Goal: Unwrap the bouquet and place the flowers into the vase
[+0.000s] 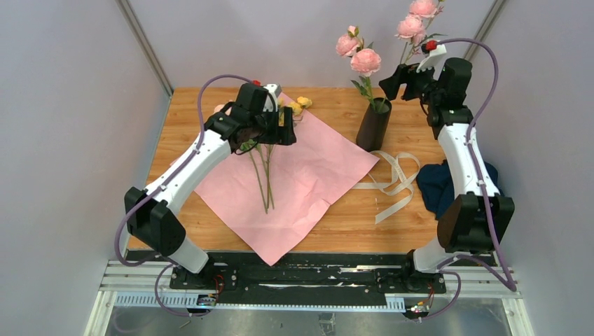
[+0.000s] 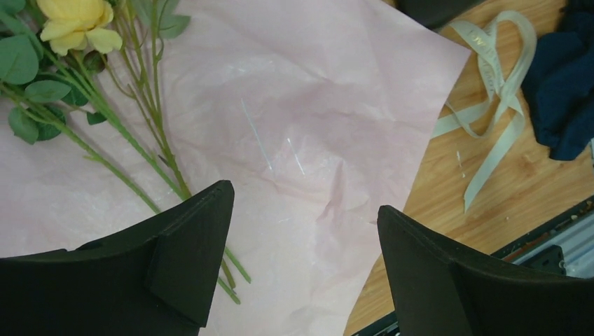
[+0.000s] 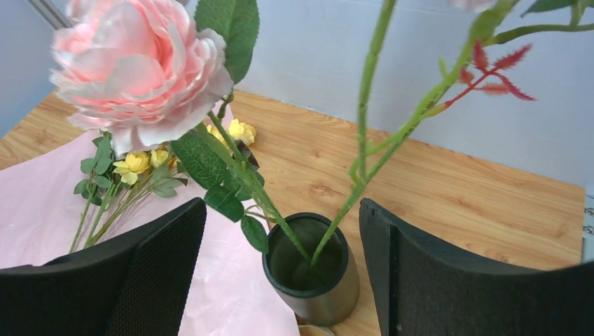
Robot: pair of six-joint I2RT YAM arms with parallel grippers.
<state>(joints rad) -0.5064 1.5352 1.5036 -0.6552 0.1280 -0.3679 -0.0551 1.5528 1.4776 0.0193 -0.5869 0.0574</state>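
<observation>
Top external view: on the wooden table (image 1: 350, 224) the pink paper (image 1: 308, 182) lies unfolded and flat. A dark blue cloth (image 1: 434, 185) sits at the right edge. The black vase (image 1: 373, 129) stands at the far right, just beside the paper's right corner. The loose ribbon (image 2: 492, 162) lies between vase and cloth.

The flowers (image 2: 70, 24) lie on the paper left of centre, heads toward the far edge. My left gripper (image 2: 302, 199) hovers over their stems, jaws spread, gripping nothing. My right gripper (image 3: 281, 203) hangs above the vase, jaws also wide and empty. The roses (image 1: 365, 61) already in the vase rise between those jaws.

Two things could go wrong, as I judge it. My right fingers could snag a leaf or a leaning rose stem as I pull away, and the narrow vase could tip. My left fingers could pinch paper along with the thin, flat stems. That would drag the sheet toward the vase.

Counted:
- One table, one sheet of paper, one cloth, one vase and one ribbon.
- Two arms, each with one gripper.
- Two rose stems in the vase, carrying four large pink blooms.
- At least two long green stems on the paper.

My left arm partly hides the small blooms, so I cannot count them.
</observation>
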